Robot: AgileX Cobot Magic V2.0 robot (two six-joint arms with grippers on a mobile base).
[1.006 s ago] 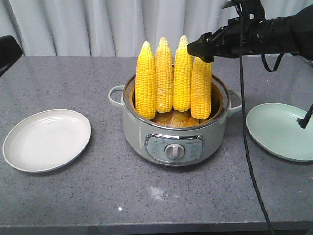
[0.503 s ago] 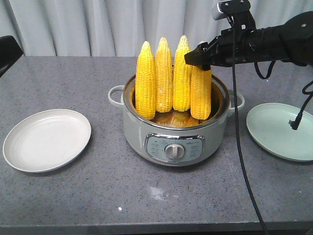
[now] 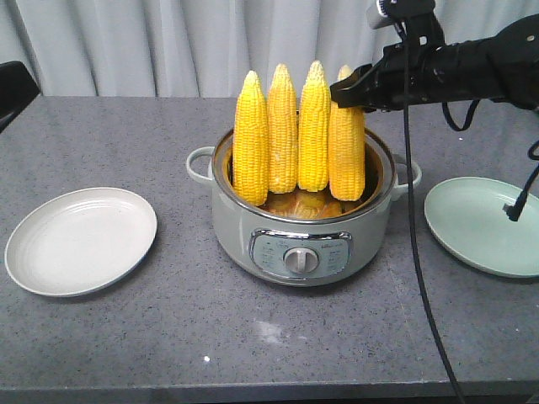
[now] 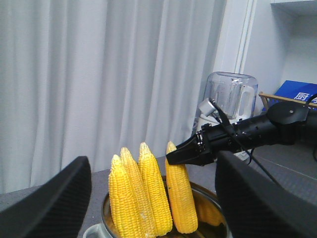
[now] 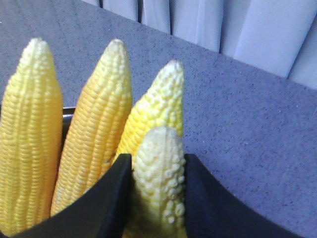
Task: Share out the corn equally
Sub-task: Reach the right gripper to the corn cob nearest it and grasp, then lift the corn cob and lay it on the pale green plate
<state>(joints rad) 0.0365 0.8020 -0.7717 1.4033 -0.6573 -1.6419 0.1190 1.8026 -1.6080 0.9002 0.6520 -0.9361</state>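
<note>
A: Where do we see the corn [image 3: 286, 135]?

B: We count four cobs. They all stand upright, side by side, in the round cooker pot [image 3: 299, 248] in the middle of the front view. Their pale tips rise well above its rim.

A: And the right gripper [image 3: 347, 91]?

B: It reaches in from the upper right of that frame on a black arm and is clamped on the tip of the rightmost cob [image 3: 347, 151]. In the right wrist view we see its two black fingers [image 5: 101, 208] pressed against either side of that tip. The other three cobs stand just beside it, toward the left of the frame.

A: Does that cob rest on the bottom of the pot?

B: We cannot tell. Its lower end is inside the pot, behind the rim.

A: What about the left gripper [image 4: 151, 166]?

B: Its own camera shows two dark, blurred fingers at the lower left and lower right of the frame, spread wide apart. The corn shows beyond them, well apart from them.

A: And the plates?

B: Both lie on the grey table [image 3: 253, 345]. We see a white plate [image 3: 80, 240] at the left of the front view and a pale green plate [image 3: 484, 223] at the right, the green one close beside the pot's handle. A pale curtain [image 3: 168, 42] hangs behind the table. In the left wrist view a clear blender jug [image 4: 230, 94] stands toward the right of the frame.
</note>
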